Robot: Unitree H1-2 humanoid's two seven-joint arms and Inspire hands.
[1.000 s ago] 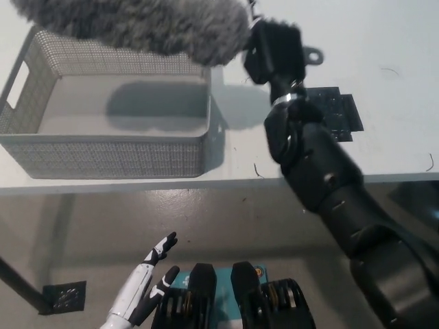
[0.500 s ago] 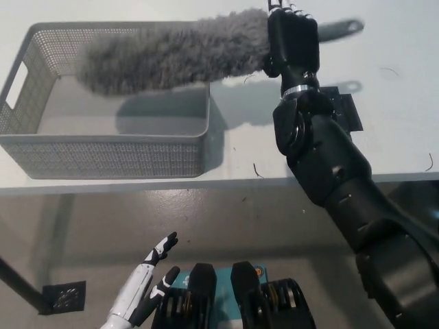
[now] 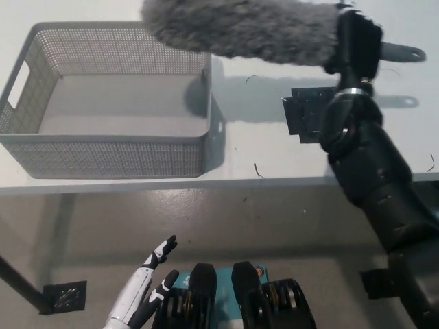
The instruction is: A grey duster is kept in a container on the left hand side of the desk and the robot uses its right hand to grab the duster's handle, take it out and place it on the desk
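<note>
Head view: the black right hand (image 3: 357, 44) is clenched around the handle of the grey duster (image 3: 247, 27) at one o'clock, raised over the white desk (image 3: 274, 157). The thick, fluffy head points to nine o'clock and overlaps the far right corner of the mesh container (image 3: 103, 154). The bare handle tip points to three, with the long axis nearly level. The container shows only its bare floor. The white left hand (image 3: 147, 288) rests at seven o'clock, fingers spread.

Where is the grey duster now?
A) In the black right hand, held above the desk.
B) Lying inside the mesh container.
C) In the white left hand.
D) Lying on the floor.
A: the right hand grips the duster by its handle and its shadow falls on the desk; the container has no duster in it, and the left hand hangs open below.
</note>
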